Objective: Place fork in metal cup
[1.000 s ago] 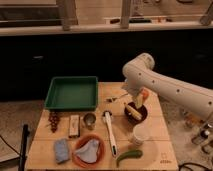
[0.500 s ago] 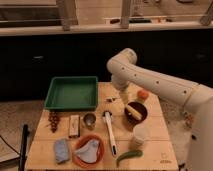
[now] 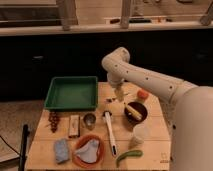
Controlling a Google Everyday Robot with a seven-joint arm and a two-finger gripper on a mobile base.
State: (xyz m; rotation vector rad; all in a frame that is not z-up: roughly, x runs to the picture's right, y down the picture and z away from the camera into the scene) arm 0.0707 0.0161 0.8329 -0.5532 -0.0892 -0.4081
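Note:
The metal cup (image 3: 89, 120) is a small shiny steel cylinder standing on the wooden table (image 3: 155, 145), in front of the green tray. The fork (image 3: 111, 100) shows as a small slim pale thing lying on the table near the back middle. My gripper (image 3: 118, 93) hangs down from the white arm just right of the fork and well above it, high over the tabletop. The cup is to the gripper's front left, about a hand's width away.
A green tray (image 3: 70, 92) lies at the back left. A long white utensil (image 3: 110, 132) lies mid-table. A dark bowl (image 3: 135, 112), an orange fruit (image 3: 143, 94), a translucent cup (image 3: 138, 134), a green vegetable (image 3: 129, 156), an orange plate (image 3: 89, 150), a blue cloth (image 3: 61, 150), a snack bar (image 3: 74, 125) and dark berries (image 3: 53, 120) also sit there.
The arm has swung left across the table. The gripper moved from above the dark bowl to the back middle, beside the fork.

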